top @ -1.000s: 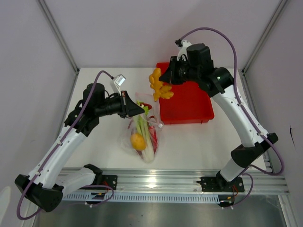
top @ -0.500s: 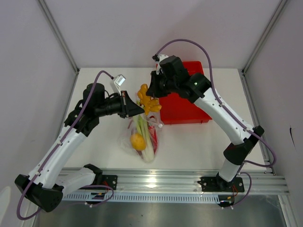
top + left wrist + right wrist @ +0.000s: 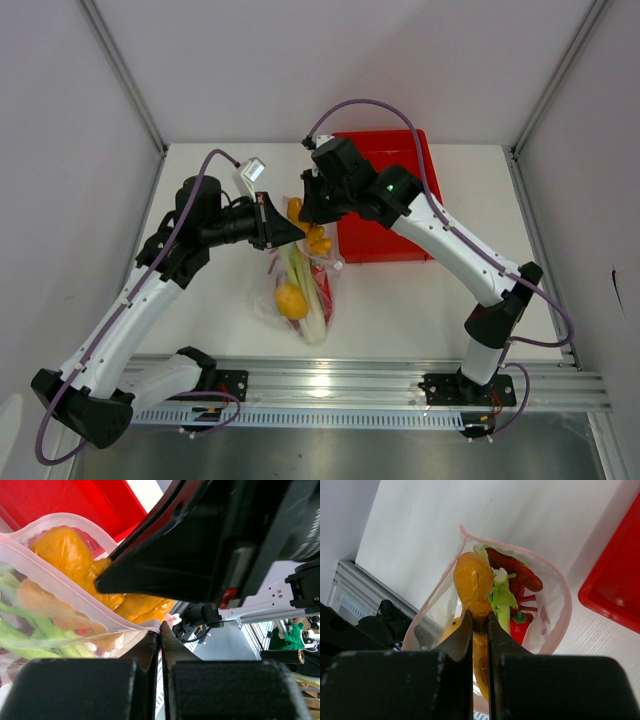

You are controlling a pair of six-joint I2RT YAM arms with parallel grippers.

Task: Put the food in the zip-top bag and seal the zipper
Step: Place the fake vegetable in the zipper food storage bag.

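Note:
The clear dotted zip-top bag lies on the table with its mouth held open. Inside it are the green-and-white stalk, the red lobster and a round yellow piece. My left gripper is shut on the bag's pinkish mouth edge and holds it up. My right gripper is shut on a knobbly yellow-orange piece and holds it in the bag's mouth. In the right wrist view this piece hangs between the fingers over the stalk. It also shows in the left wrist view.
The red rectangular tray stands at the back right, just right of the bag; it also shows in the wrist views. A metal rail runs along the near table edge. Walls close in the left, right and back.
My right arm has swung left from above the red tray, carrying the yellow-orange piece down into the bag's open mouth. The left arm and bag have stayed put.

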